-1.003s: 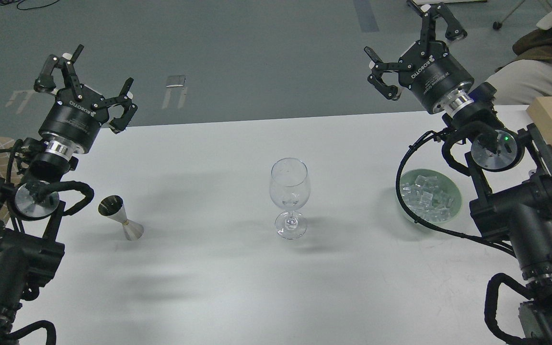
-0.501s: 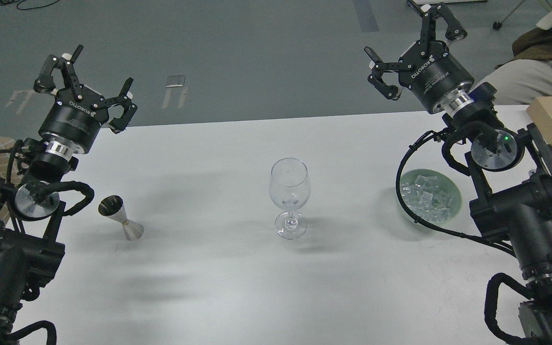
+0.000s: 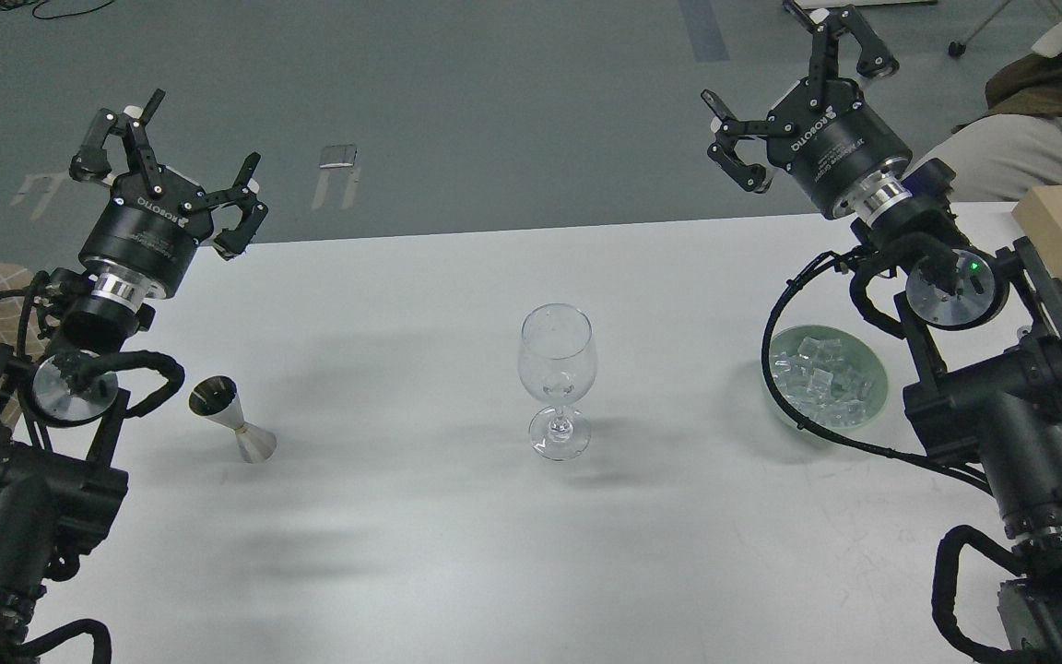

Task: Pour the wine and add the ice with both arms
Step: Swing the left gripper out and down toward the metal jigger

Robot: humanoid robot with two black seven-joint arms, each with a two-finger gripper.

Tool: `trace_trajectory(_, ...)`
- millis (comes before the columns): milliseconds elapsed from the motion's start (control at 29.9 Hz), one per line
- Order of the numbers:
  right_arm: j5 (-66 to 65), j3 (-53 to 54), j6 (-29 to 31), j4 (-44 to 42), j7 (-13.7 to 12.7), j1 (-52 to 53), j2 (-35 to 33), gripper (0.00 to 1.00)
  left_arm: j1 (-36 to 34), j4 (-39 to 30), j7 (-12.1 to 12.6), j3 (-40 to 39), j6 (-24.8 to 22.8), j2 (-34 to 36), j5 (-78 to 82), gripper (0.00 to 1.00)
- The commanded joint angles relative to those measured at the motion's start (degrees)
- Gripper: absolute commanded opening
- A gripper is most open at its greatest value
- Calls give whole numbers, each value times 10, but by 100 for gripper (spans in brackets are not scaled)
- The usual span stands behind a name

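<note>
Table (image 3: 420,553): white, wide, carrying all the items.
Left claw (image 3: 167,171): raised over the far left table edge, fingers spread, grasping nothing.
Right claw (image 3: 794,88): raised beyond the far right edge, fingers spread, empty.
Bowl (image 3: 877,406): pale green, at right, just beside the right arm.
Wine glass (image 3: 558,380): upright at centre, empty.
Jigger (image 3: 231,418): metal, at left, upright.
Ice (image 3: 821,376): clear cubes heaped in the bowl.
</note>
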Motion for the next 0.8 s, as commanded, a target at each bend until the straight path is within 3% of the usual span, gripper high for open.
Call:
trace_trajectory(0, 0, 0, 0, 1, 0, 0, 0, 100, -3, -3, 5, 0, 0, 2, 0, 98)
trace_trajectory(602, 0, 0, 0, 1, 0, -3, 0, 100, 7, -66, 9, -8, 0, 46, -23, 98)
trace_trajectory(769, 0, 0, 0, 0, 0, -3, 0, 100, 19, -106, 30, -2, 0, 80, -72, 98)
